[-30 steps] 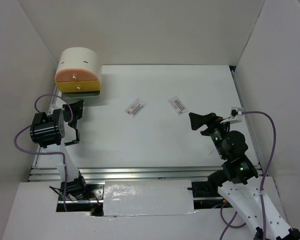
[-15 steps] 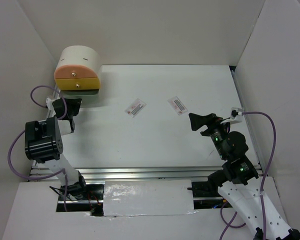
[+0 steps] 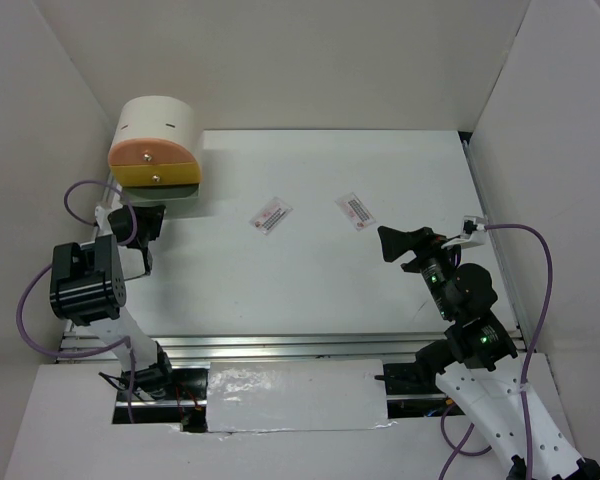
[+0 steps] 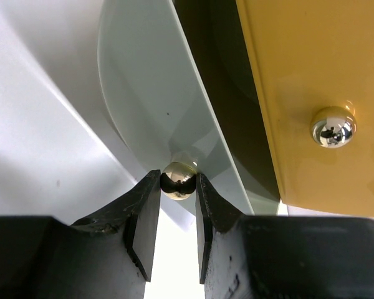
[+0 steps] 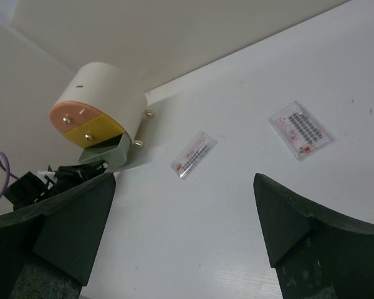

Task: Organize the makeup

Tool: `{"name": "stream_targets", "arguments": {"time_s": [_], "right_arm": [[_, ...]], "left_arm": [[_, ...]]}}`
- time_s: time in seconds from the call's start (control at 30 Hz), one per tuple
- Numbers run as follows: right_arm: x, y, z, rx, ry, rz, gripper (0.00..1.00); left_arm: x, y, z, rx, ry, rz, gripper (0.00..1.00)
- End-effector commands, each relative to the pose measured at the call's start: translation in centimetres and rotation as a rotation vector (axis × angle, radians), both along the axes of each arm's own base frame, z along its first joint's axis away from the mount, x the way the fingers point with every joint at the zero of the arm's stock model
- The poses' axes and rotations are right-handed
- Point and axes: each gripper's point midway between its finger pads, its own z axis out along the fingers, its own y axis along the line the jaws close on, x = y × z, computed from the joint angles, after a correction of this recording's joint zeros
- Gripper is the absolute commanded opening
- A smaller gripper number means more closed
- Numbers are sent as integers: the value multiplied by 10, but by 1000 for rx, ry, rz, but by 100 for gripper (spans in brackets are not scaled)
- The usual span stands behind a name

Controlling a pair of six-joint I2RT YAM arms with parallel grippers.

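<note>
Two white printed sachets lie on the table: one (image 3: 271, 214) mid-table, one (image 3: 355, 210) to its right. Both show in the right wrist view, the left one (image 5: 194, 154) and the right one (image 5: 300, 130). My left gripper (image 4: 177, 182) is shut on the shiny round knob (image 4: 179, 179) of the grey-green bottom drawer (image 4: 156, 112) of the drawer box (image 3: 158, 140). In the top view the left gripper (image 3: 140, 222) sits just below the box. My right gripper (image 5: 184, 180) is open and empty, held above the table's right side (image 3: 390, 240). No palettes or pencils are in view.
The rounded cream box has a pink top drawer and a yellow middle drawer (image 4: 311, 75) with its own knob (image 4: 332, 126). The grey-green drawer (image 5: 103, 152) sticks out a little under them. White walls stand on the left, back and right.
My left gripper has moved only a little at the box's bottom drawer and still grips its knob. The right arm and the sachets have not moved.
</note>
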Motion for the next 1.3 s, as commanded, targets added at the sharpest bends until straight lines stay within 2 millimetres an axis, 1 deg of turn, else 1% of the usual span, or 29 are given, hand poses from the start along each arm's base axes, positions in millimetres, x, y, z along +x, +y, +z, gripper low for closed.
{"name": "stream_targets", "arguments": {"time_s": [0.0, 0.17, 0.27, 0.33, 0.37, 0.4, 0.43, 0.47, 0.5, 0.53, 0.57, 0.6, 0.63, 0.8, 0.9, 0.93, 0.97, 1.07, 1.13, 1.17, 1.2, 1.23, 1.27], "right_arm": [[0, 0, 10, 10, -45, 2, 100], [0, 1, 11, 12, -46, 7, 100], [0, 0, 11, 13, -47, 6, 100], [-1, 1, 11, 13, -47, 10, 100], [-1, 1, 12, 13, -49, 12, 100], [-1, 1, 11, 14, -47, 12, 100], [-1, 1, 10, 14, -45, 12, 100], [-1, 1, 11, 15, -48, 12, 100], [-1, 1, 10, 14, -47, 12, 100], [-1, 1, 11, 15, -48, 13, 100], [-1, 2, 12, 15, -50, 13, 100], [-1, 2, 11, 14, -47, 15, 100], [-1, 3, 11, 14, -48, 19, 100], [-1, 2, 12, 16, -49, 19, 100], [-2, 2, 12, 16, -51, 18, 100], [-2, 2, 12, 16, -51, 16, 100], [-3, 2, 13, 17, -54, 18, 100], [-2, 2, 12, 16, -53, 18, 100], [-3, 2, 13, 17, -54, 19, 100], [-3, 2, 13, 17, -54, 21, 100], [-3, 2, 13, 17, -56, 19, 100], [-3, 2, 12, 16, -53, 21, 100], [-3, 2, 12, 16, -53, 19, 100]], "left_arm": [[-24, 1, -17, -9, 73, 29, 31], [-37, -3, -26, -20, 94, 31, 31], [-37, -3, -26, -20, 100, 30, 31], [-36, -2, -27, -25, 123, 31, 29], [-39, -4, -29, -33, 152, 29, 28], [-41, 1, -31, -25, 166, 57, 27], [-43, 2, -27, -24, 162, 66, 27], [-51, 1, -33, -38, 185, 79, 27], [-53, 2, -32, -33, 185, 86, 27], [-55, 2, -28, -26, 177, 88, 27], [-60, 1, -32, -30, 205, 88, 27], [-61, 0, -31, -29, 208, 87, 27], [-62, 0, -26, -26, 201, 87, 26], [-71, 0, -27, -28, 244, 97, 25], [-74, -3, -27, -24, 242, 83, 27], [-76, -4, -30, -28, 247, 81, 29], [-75, -5, -30, -29, 245, 75, 33], [-76, -9, -32, -37, 239, 58, 39], [-79, -10, -31, -38, 239, 62, 46], [-79, -10, -30, -34, 234, 61, 52], [-81, -11, -30, -33, 237, 62, 56], [-82, -12, -28, -26, 233, 60, 62], [-82, -12, -27, -21, 236, 56, 75]]}}
